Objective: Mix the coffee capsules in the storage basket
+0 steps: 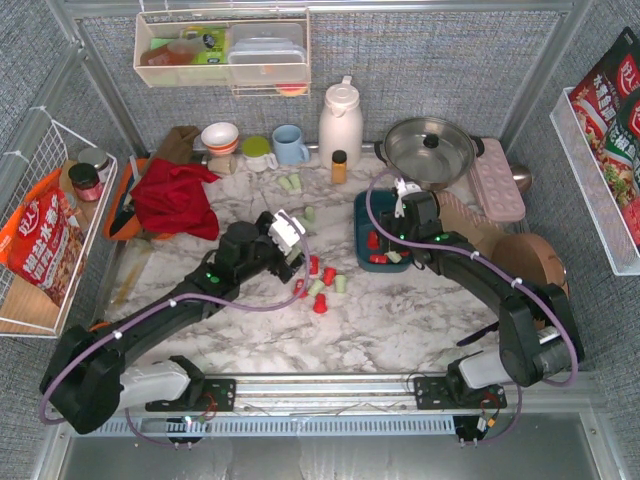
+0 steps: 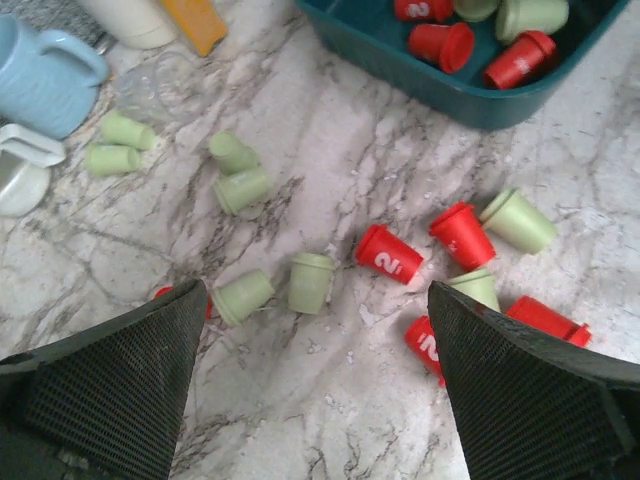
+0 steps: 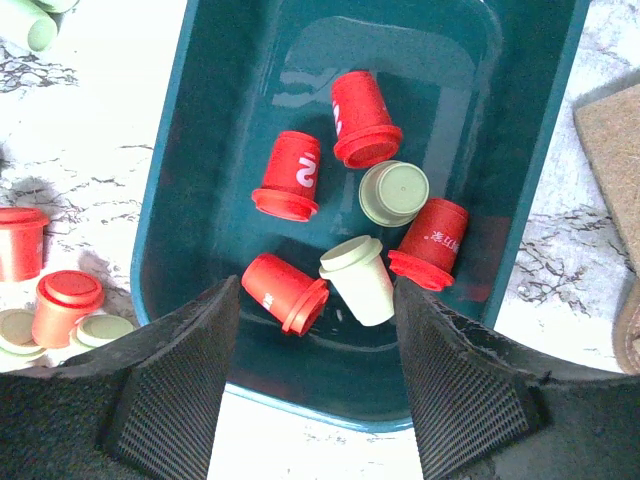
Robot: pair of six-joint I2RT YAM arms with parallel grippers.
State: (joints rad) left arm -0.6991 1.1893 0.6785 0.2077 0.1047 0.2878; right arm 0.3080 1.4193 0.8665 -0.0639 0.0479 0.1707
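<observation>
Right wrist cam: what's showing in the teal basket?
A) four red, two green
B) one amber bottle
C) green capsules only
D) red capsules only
A: the storage basket shows six capsules lying loose on its floor, four red capsules and two pale green capsules.

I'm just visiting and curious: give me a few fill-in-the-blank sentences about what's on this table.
The storage basket shows ___ red coffee capsules inside.
Beside them lie ___ pale green capsules.
The left gripper hangs open over loose capsules on the ___.
The right gripper hangs open above the ___.
Missing: four; two; table; basket.
</observation>
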